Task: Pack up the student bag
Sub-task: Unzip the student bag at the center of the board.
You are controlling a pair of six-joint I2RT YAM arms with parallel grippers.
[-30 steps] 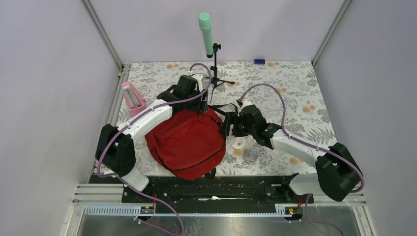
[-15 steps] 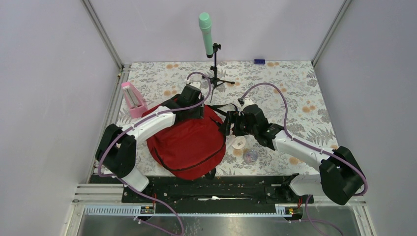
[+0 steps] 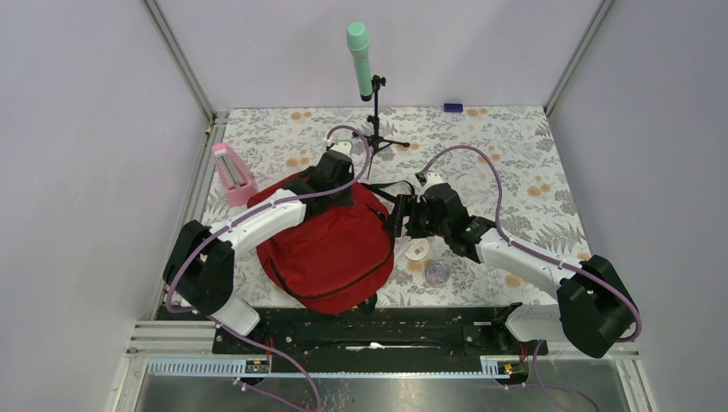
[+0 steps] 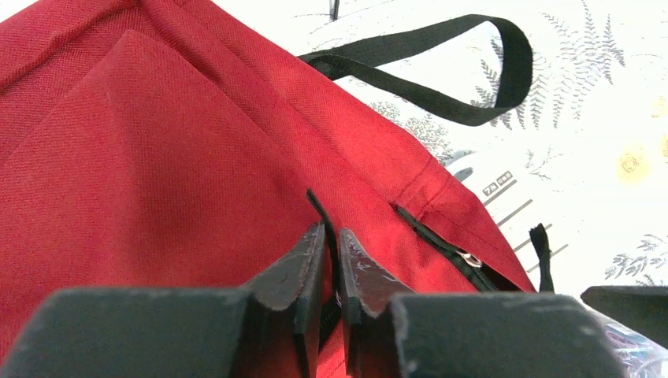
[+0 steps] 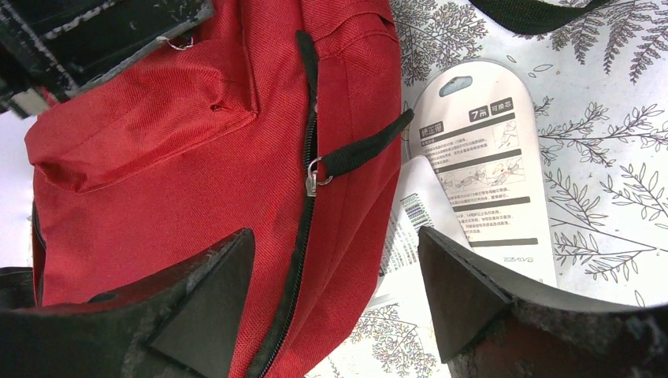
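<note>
**Left pinches the bag, right hangs open**

The red backpack (image 3: 330, 249) lies flat on the flowered tabletop (image 3: 515, 146), toward the near edge and between the two arms. On its far upper part the left gripper (image 4: 331, 236) has its fingers pressed together on a thin black tab (image 4: 317, 209) of the bag (zip pull or strap end, cannot tell which). The right gripper (image 5: 335, 236) hangs over the bag's right edge, fingers spread wide, holding nothing. Below it are a zip slider (image 5: 313, 179) with a black pull and a white printed card (image 5: 480, 150) tucked against the bag's side. A black strap loop (image 4: 504, 71) trails onto the cloth.
</note>
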